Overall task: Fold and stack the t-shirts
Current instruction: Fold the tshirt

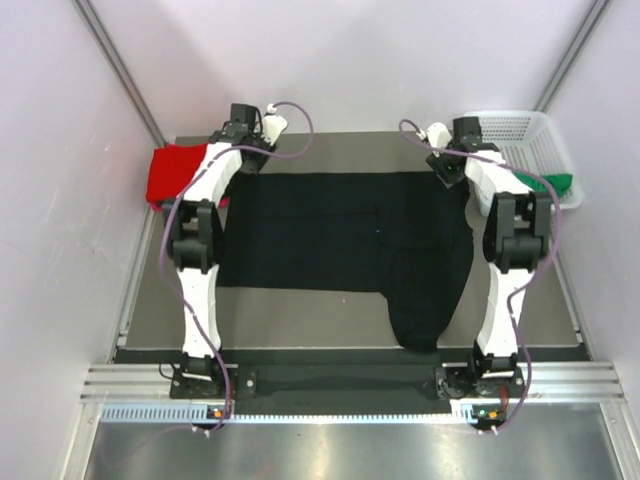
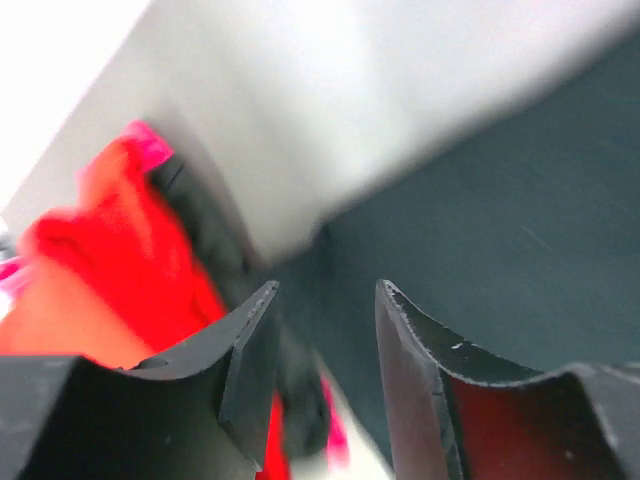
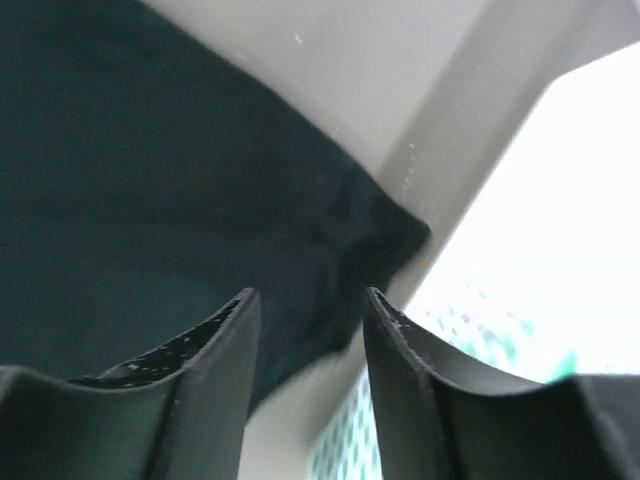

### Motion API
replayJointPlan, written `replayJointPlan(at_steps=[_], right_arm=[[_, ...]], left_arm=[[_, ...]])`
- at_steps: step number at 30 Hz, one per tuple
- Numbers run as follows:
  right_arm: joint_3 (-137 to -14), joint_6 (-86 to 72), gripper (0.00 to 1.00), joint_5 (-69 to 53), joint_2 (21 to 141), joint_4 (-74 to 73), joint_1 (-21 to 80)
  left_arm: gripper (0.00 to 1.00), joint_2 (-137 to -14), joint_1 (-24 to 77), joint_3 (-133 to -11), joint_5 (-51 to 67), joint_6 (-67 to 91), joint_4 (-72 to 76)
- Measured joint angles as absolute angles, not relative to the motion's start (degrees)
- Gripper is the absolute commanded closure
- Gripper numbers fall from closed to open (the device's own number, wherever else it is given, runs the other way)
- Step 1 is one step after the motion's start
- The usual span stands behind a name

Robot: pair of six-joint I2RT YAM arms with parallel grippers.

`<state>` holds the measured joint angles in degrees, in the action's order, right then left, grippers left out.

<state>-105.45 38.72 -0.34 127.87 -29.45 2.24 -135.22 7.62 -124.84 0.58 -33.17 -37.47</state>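
A black t-shirt [image 1: 340,240] lies spread flat across the table, with one part hanging toward the near edge. My left gripper [image 1: 250,162] is over its far left corner, open and empty. In the left wrist view the left gripper [image 2: 325,292] hovers above the black cloth [image 2: 500,220], beside a red shirt [image 2: 110,260] with pink cloth [image 2: 148,142] at its edge. My right gripper [image 1: 447,172] is over the far right corner, open and empty. In the right wrist view the right gripper [image 3: 310,297] is above that black corner [image 3: 385,240]. The red shirt [image 1: 175,172] lies folded at the far left. A green shirt [image 1: 560,183] lies in the basket.
A white plastic mesh basket [image 1: 535,135] stands at the far right corner, and it also shows in the right wrist view [image 3: 480,330]. White walls close in the table at the back and both sides. Both arm bases stand at the near edge.
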Motion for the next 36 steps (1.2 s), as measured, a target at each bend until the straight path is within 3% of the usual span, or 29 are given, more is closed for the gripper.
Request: replayJointPlan(at_steps=[6,9,13,18,23,30,36], right_arm=[[-94.2,38.0,0.51,-8.0,106.8,-30.4,2.9],[-87.5,39.0,0.56,-14.3,96.7,-32.2,3.0],[-76.7,42.1,0.58,-21.6,90.7,-37.9,3.9],[-65.0,47.6,0.56,-29.0,92.7,-51.9,6.4],[-56.8,50.2,0.57,-32.8,90.8,-59.4,7.8],[-55.9,53.9,0.57,-35.7,88.1,-65.0,9.3],[-55.9,55.5,0.58,-36.1,92.4,-66.7,12.1]], left_arm=[[0.49,-110.1,13.0,-107.3,3.9,-33.6,-34.9],[0.50,-99.2,15.4,-98.7,7.3,-33.4,-33.7],[0.51,-90.4,14.7,-86.3,11.9,-31.1,-33.7],[0.46,-87.7,14.7,-74.8,19.2,-26.6,-37.1],[0.48,-86.9,21.6,-70.8,24.5,-22.3,-38.8],[0.49,-85.4,22.0,-67.0,22.9,-20.7,-36.9],[0.49,-85.4,18.0,-66.0,19.9,-20.7,-35.6]])
